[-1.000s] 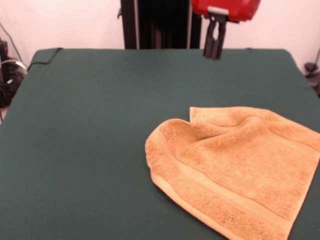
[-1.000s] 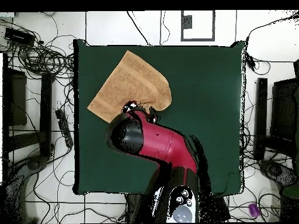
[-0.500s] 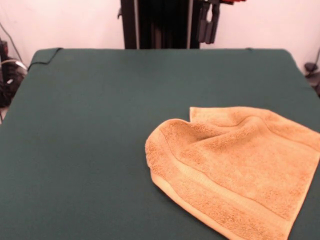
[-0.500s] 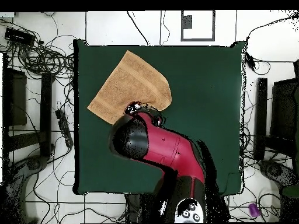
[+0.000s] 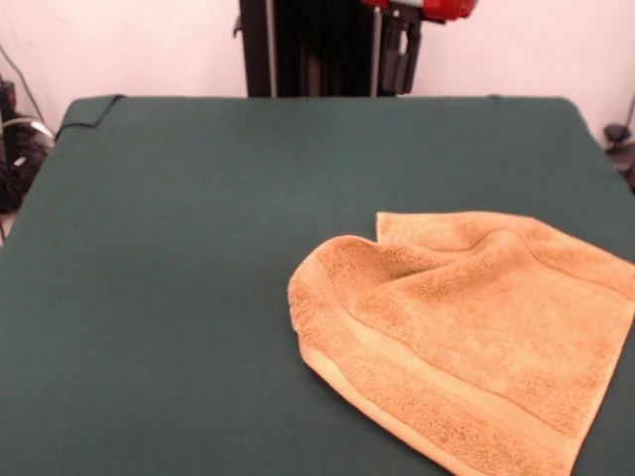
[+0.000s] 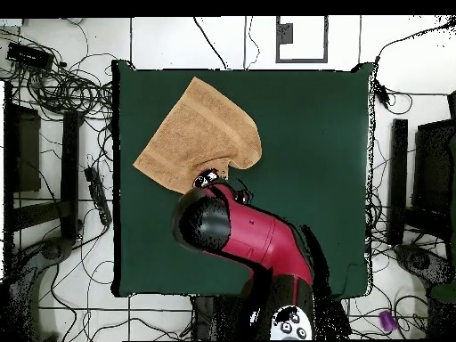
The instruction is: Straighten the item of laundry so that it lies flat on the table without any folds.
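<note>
The orange towel (image 5: 466,337) is seen rumpled, one corner folded under, at a corner of the green table (image 5: 179,248), while the gripper (image 5: 399,67) is held high, well clear; it is closed and empty.

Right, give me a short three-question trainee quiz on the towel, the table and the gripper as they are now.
1. True or false: the towel lies fully flat on the table.
2. Multiple choice: in the front view, where is the gripper?
A. Pressing on the towel
B. Raised at the top edge, clear of the towel
C. Resting on the bare cloth
3. Fill in: one corner of the towel is ____ under the rest.

Key: 1 false, the towel is rumpled with a rounded fold at one corner. 2 B. 3 folded.
</note>
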Robot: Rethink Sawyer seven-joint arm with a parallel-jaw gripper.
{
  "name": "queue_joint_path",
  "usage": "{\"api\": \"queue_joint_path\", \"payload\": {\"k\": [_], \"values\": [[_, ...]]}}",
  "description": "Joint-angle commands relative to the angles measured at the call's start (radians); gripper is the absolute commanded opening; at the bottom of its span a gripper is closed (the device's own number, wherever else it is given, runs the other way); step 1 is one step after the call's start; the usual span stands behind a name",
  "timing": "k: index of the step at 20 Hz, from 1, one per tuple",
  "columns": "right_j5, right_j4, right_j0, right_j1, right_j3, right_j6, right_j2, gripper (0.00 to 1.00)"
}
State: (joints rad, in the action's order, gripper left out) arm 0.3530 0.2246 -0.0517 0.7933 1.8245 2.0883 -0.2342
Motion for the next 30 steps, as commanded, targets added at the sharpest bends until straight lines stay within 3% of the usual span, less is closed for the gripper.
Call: {"api": "queue_joint_path", "payload": {"k": [1,8,18,19,26,30], "values": [[-0.042,0.004,-0.013,-0.089,0.131,0.153,0.123,0.00],[-0.134,0.021,0.007,-0.130,0.136,0.169,0.178,0.00],[-0.140,0.043,-0.049,-0.161,0.086,0.203,0.138,0.00],[-0.147,0.045,-0.050,-0.163,0.086,0.205,0.139,1.00],[-0.121,0.049,-0.075,-0.190,0.056,0.205,0.113,1.00],[-0.143,0.072,-0.088,-0.268,0.030,0.223,0.122,1.00]]}}
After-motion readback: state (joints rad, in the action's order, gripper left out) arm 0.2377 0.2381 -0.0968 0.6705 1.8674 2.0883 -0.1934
